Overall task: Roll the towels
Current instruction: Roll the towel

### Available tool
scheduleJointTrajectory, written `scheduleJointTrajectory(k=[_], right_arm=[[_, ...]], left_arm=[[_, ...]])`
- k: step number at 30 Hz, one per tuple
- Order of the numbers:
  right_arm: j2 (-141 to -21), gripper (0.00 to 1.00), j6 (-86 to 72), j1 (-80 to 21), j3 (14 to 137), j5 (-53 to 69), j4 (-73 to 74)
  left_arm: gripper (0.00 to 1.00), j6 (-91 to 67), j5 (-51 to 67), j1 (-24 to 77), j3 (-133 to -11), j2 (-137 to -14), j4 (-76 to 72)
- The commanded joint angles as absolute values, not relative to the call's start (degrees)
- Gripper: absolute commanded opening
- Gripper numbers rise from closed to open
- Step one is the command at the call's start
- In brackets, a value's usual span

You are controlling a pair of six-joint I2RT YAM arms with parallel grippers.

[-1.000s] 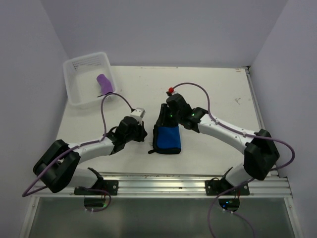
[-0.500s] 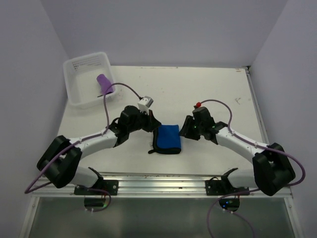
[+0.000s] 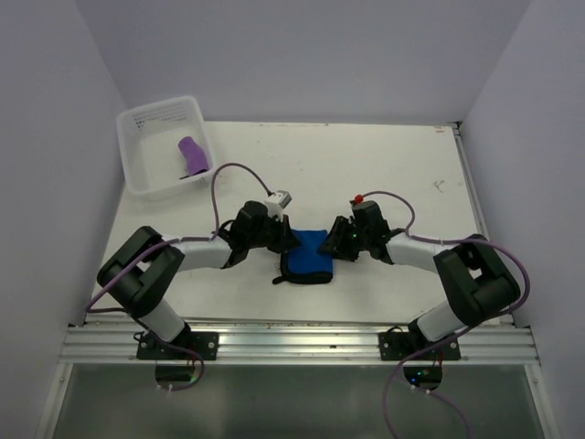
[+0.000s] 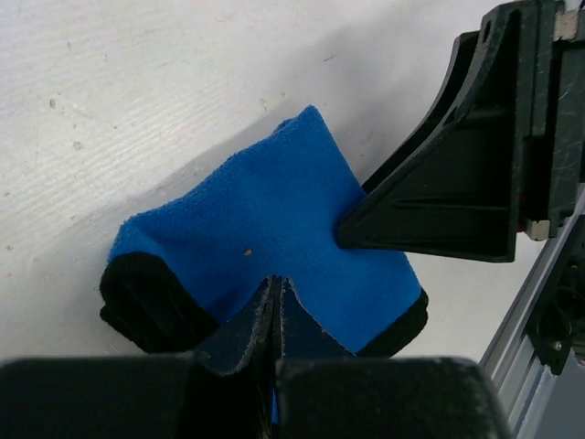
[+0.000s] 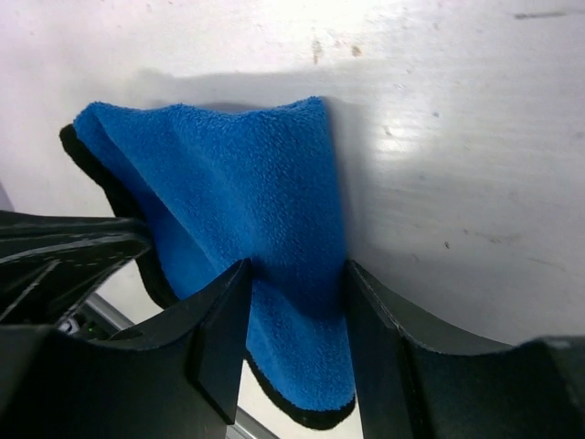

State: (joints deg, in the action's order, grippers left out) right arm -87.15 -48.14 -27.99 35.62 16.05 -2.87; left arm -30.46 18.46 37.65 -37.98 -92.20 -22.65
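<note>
A bright blue towel (image 3: 311, 259) (image 4: 274, 206) (image 5: 228, 183) with a black border (image 3: 286, 271) (image 4: 137, 293) (image 5: 306, 416) lies folded at the table's near middle. My left gripper (image 3: 287, 240) (image 4: 274, 285) is shut, and its tips press on the blue towel's left edge. From the right, my right gripper (image 3: 335, 240) (image 5: 294, 267) stands open with the blue towel's right edge between its fingers. A purple towel (image 3: 192, 155) lies rolled in the clear tub (image 3: 137, 137).
The clear tub stands at the table's back left corner. An aluminium rail (image 3: 292, 334) runs along the near edge by the arm bases. Purple cables loop over both arms. Walls close in the left, back and right sides.
My right gripper swung off the towel's far end, out to the right, then came back to its right edge with the jaws wider. My left gripper, shut throughout, moved right onto the towel's left edge.
</note>
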Motion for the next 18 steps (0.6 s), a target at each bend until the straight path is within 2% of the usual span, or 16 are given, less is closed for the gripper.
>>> scheduleJointTrajectory(k=[1, 4, 5, 6, 10, 12, 18], right_arm=[[-89.6, 0.49, -49.8, -27.9, 34.6, 19.9, -10.1], [-89.9, 0.36, -49.7, -27.9, 34.6, 19.1, -9.6], [-89.7, 0.24, -49.1, -27.9, 35.0, 18.4, -8.5], [-89.4, 0.19, -48.3, -27.9, 35.3, 17.7, -7.2], [-86.4, 0.05, -42.2, -27.9, 37.4, 13.7, 0.1], [-85.1, 0.0, -39.6, -28.4, 40.0, 11.1, 4.5], [-84.7, 0.0, -29.5, -35.1, 50.4, -1.2, 20.4]], left_arm=[[0.0, -30.7, 17.4, 37.8, -37.4, -94.2, -24.0], [0.0, -30.9, 17.1, 37.8, -36.6, -95.3, -24.4], [0.0, -30.9, 16.9, 37.8, -36.3, -95.4, -24.5], [0.0, -30.9, 17.0, 37.8, -36.2, -95.4, -24.5], [0.0, -30.8, 17.1, 37.9, -36.2, -94.8, -24.2], [0.0, -30.8, 17.3, 37.8, -36.6, -93.8, -23.3], [0.0, -32.7, 19.4, 37.9, -35.4, -91.1, -22.7]])
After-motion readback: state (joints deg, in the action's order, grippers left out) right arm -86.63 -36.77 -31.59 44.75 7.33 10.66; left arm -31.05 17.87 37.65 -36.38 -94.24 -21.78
